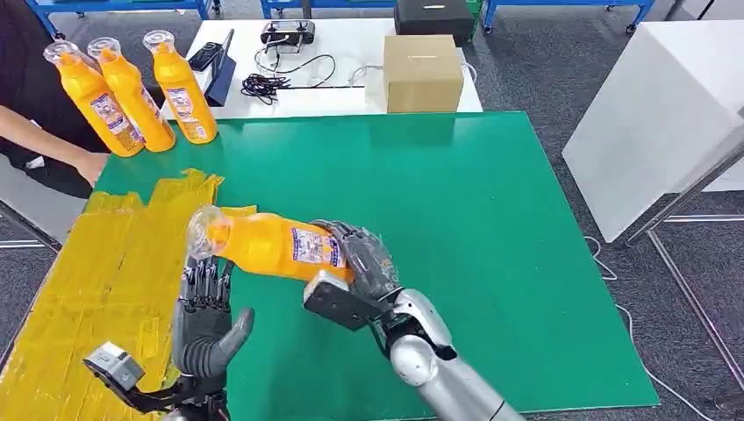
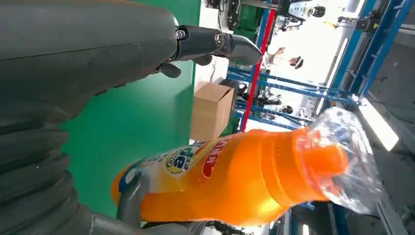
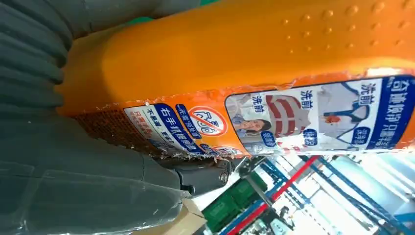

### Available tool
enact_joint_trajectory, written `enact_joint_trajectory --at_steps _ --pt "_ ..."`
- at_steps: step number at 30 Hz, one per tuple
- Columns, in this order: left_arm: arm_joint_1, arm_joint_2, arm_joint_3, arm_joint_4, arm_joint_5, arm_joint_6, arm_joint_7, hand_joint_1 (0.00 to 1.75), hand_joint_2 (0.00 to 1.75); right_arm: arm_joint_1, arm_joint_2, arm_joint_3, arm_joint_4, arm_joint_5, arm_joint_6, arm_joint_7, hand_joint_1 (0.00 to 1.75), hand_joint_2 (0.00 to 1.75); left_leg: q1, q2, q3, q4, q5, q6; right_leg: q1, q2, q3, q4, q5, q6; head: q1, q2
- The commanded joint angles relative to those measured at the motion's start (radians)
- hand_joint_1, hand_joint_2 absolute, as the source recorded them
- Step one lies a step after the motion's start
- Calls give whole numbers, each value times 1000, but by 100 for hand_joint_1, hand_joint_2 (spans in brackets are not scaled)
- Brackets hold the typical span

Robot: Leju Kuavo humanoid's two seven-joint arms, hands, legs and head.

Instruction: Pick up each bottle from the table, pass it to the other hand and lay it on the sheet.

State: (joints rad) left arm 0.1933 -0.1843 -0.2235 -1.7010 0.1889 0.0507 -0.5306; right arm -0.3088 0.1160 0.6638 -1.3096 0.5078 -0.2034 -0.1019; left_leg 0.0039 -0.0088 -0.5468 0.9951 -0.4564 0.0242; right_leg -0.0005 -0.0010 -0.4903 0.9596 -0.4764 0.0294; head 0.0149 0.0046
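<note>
Right hand grips one orange bottle (three more stand behind); left hand spread, holding nothing.

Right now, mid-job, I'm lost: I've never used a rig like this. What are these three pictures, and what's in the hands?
You are looking through a humanoid robot with two silver arms and many-fingered hands. The wide picture is from its head, looking down at a green table. The other two come from cameras at the wrists, so they appear turned.

The right hand grips an orange bottle by its base end, held roughly level, its clear cap pointing towards the robot's left. The left hand waits under the cap end, fingers spread, holding nothing yet.

The yellow sheet lies on the table's left part. Three more orange bottles stand upright at the far left corner, beside a person's arm. A cardboard box sits on the white table behind.
</note>
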Motion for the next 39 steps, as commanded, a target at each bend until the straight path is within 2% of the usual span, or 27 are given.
enact_joint_trajectory --at_steps 1,12,22,30,39 --pt "-7 3 40 9 76 -9 9 0 175 -7 40 111 61 27 -53 -14 175 175 0 2 1 -1 0 -1 0 2 0 -1 0 0 0 0" --pt "13 -1 68 -46 164 -33 18 0 175 -7 77 220 135 87 -80 -2 175 175 1 3 1 -1 0 -1 1 2 1 -2 1 0 0 0" --pt "16 -2 79 -46 173 -37 21 0 175 -10 77 234 155 97 -85 0 175 175 0 1 1 -1 0 -1 0 0 0 -1 0 0 0 0" --pt "29 8 100 -49 223 -88 35 0 175 -19 81 304 196 38 -16 -31 175 175 0 1 1 -2 0 -1 0 1 1 -2 0 0 0 0" --pt "25 33 55 -31 202 -200 56 0 175 -28 71 287 242 -66 68 -45 175 175 1 -1 1 -2 1 -1 0 -2 1 -2 0 0 0 0"
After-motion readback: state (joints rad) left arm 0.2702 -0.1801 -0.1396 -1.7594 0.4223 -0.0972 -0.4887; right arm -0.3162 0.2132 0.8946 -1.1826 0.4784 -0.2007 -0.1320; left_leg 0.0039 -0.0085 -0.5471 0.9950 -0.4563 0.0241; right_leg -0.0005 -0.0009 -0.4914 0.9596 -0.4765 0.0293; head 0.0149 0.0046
